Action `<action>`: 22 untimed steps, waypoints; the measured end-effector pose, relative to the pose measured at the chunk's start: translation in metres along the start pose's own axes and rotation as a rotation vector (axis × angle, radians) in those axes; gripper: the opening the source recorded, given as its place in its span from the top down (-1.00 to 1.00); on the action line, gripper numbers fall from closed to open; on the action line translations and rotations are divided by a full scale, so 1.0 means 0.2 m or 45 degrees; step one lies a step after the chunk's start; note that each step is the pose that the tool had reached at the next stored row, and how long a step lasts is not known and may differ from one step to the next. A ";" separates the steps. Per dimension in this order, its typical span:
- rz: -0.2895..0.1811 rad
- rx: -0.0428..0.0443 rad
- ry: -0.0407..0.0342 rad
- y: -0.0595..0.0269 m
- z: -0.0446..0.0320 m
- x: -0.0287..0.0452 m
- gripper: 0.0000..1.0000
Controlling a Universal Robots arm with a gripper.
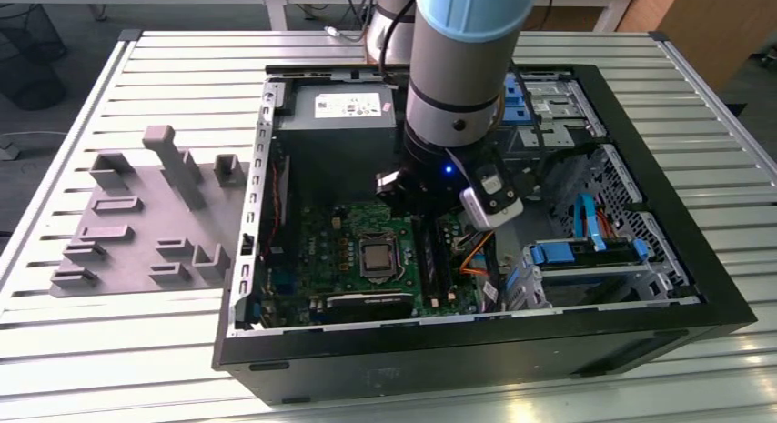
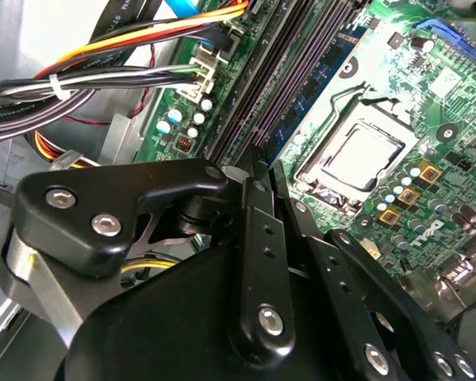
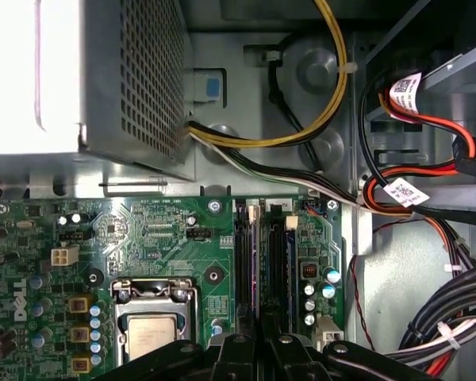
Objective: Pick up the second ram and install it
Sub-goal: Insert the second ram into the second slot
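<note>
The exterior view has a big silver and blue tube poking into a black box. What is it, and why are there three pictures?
That tube is a robot arm. It reaches down into an open computer case, which lies on a slatted table. On the exterior view's left sits a grey holder for parts.

The exterior view comes from a camera standing off the arm. The two wrist views come from cameras riding on the arm, so they look close into the computer. There you see the green main board, the square processor, bundles of cables, and the black pincer at the arm's end.

The pincer sits right over the long memory slots, in line with a thin memory stick standing there. Whether it grips the stick, I cannot tell.
</note>
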State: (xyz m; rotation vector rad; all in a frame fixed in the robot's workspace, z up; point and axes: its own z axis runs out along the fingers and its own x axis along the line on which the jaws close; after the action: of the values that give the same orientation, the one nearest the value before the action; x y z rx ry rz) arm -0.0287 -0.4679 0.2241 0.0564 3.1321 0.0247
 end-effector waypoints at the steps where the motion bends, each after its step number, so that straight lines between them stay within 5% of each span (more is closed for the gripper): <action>1: 0.000 0.000 0.0000 -0.002 0.001 0.000 0.73; 22: -0.014 -0.006 0.0012 -0.053 0.034 -0.006 0.73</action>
State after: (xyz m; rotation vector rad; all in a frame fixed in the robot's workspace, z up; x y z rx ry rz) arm -0.0278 -0.4783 0.2173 0.0395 3.1331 0.0318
